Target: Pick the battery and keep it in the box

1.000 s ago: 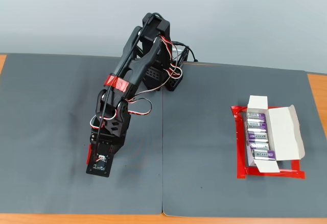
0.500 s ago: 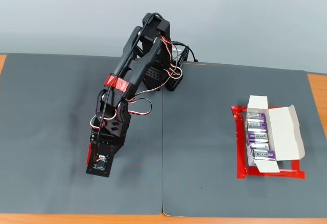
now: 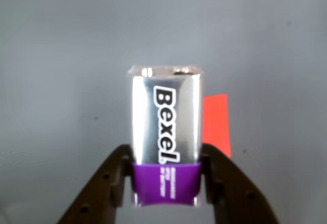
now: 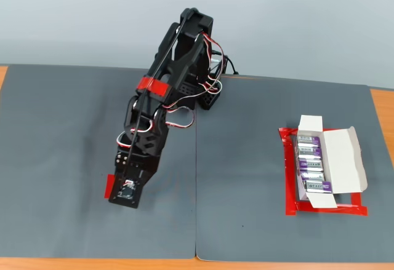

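The wrist view shows the battery (image 3: 166, 132), silver with a purple band and the label "Bexel", standing upright between my two black fingers (image 3: 115, 175). My gripper (image 3: 166, 177) is shut on its purple lower end. In the fixed view my gripper (image 4: 129, 190) hangs over the left mat, and the wrist block hides the battery there. The box (image 4: 341, 159), a white carton with open flaps, lies far to the right and holds a row of several batteries (image 4: 311, 162).
A flat red tape patch (image 3: 215, 122) lies on the grey mat just right of the held battery, and it shows left of the wrist in the fixed view (image 4: 109, 186). A red tape frame (image 4: 289, 184) surrounds the box. The arm's base (image 4: 203, 91) stands at the back.
The arm has risen and shifted a little to the right in the fixed view, uncovering more of the red patch. The box has not moved.
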You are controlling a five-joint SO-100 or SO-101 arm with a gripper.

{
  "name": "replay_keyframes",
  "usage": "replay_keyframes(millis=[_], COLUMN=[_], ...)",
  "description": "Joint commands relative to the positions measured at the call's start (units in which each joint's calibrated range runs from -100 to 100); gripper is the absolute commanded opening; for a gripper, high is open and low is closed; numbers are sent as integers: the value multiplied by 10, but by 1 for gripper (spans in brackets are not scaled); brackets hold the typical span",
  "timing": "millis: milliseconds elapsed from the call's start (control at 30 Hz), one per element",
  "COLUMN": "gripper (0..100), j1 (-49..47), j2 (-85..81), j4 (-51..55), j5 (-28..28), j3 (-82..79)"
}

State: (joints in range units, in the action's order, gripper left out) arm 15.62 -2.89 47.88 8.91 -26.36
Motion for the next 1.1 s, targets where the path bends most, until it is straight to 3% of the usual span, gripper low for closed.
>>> replay_keyframes(millis=[0, 500, 1067], gripper=[8, 8, 8], j1=[-22, -161, -392], j2=[-54, -196, -206], j4=[25, 53, 53], j5=[-14, -40, -39], j3=[27, 41, 108])
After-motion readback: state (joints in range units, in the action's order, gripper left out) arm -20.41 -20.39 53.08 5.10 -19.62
